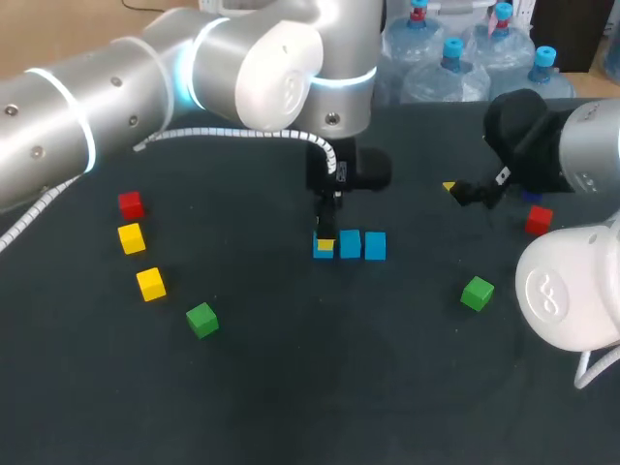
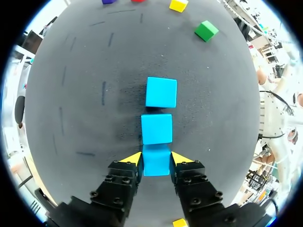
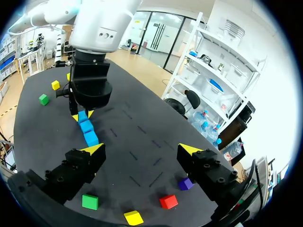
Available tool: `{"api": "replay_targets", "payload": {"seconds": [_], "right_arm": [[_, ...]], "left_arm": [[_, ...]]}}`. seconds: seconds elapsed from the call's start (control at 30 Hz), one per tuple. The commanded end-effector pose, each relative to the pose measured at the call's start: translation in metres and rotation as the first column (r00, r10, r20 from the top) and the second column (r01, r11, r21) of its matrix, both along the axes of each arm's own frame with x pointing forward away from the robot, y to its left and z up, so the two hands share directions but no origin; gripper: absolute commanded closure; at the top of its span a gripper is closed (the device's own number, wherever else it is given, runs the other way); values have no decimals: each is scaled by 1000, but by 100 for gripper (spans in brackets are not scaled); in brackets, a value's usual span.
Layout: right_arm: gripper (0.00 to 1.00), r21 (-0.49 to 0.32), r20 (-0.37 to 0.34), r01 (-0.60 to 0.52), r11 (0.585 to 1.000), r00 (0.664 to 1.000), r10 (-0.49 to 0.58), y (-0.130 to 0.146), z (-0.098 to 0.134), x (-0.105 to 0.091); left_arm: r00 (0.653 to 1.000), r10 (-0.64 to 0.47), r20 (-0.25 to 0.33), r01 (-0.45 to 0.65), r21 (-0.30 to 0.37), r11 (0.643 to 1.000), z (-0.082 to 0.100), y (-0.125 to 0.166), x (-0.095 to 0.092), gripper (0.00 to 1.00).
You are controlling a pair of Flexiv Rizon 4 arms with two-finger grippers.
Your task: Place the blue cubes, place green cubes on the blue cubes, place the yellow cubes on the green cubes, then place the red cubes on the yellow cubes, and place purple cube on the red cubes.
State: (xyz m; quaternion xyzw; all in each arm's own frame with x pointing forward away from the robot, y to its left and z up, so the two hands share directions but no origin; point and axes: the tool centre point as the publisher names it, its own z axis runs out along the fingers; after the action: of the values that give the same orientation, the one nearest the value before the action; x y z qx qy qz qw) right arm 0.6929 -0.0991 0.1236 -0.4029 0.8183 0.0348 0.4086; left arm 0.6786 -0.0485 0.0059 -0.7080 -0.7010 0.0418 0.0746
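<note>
The left hand [image 2: 156, 159] is clamped on the end blue cube [image 2: 156, 166]. As far as the left wrist view shows, its yellow fingertips [image 2: 134, 158] press the cube's two flanks, and the cube sits flat on the tabletop [image 1: 291, 397] at the left end of a row. That row runs left to right across the middle of the tabletop: the middle blue cube [image 2: 156, 128] touches or all but touches the held one, and the right blue cube [image 2: 161, 92] lies just beside it across a thin gap. From the left hand the row runs straight ahead along the fingers, so I judge that letting go calls for a straight lift with no sideways drift to nudge the neighbours. The blue layer looks laid, so the green cubes come next — and here the sides matter. The left green cube [image 1: 201, 319] lies near and to the left of the row, on the left arm's side. The right green cube [image 1: 477, 292] lies near and to the right, well apart from the row and closer to the right hand [image 3: 142, 150], which hangs over the far right of the tabletop with its fingers wide apart and nothing between them. Each arm would likely take the green cube on its own side.
</note>
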Motion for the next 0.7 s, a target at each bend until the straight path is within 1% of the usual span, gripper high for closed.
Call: {"api": "replay_targets", "payload": {"seconds": [0.03, 0.7], "right_arm": [[0, 0, -2, -1, 1000, 1000, 1, -1, 1, 0], [0, 0, -2, -1, 1000, 1000, 1, -1, 1, 0]], "left_arm": [[1000, 1, -6, -1, 2, 1000, 0, -1, 3, 100], [1000, 2, -9, -2, -3, 1000, 1, -2, 1, 100]]}}
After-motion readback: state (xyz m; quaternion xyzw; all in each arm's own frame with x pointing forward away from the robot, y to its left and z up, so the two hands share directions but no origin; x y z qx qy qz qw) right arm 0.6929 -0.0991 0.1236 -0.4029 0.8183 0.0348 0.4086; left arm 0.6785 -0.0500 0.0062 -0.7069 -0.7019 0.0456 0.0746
